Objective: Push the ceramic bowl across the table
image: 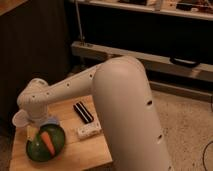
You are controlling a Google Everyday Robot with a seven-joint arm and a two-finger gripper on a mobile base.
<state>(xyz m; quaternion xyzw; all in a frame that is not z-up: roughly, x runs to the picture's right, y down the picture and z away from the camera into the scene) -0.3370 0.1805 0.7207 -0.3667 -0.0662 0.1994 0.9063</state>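
Note:
The dark-green ceramic bowl sits at the near left of the wooden table. An orange carrot lies in it. My white arm reaches from the right across the table, and its wrist hangs over the bowl's far side. The gripper points down at the bowl's far rim, largely hidden under the wrist. Whether it touches the bowl is unclear.
A small translucent white cup stands at the table's left edge behind the bowl. A black ribbed bar and a white oblong object lie right of the bowl. Dark shelving stands behind, with speckled floor to the right.

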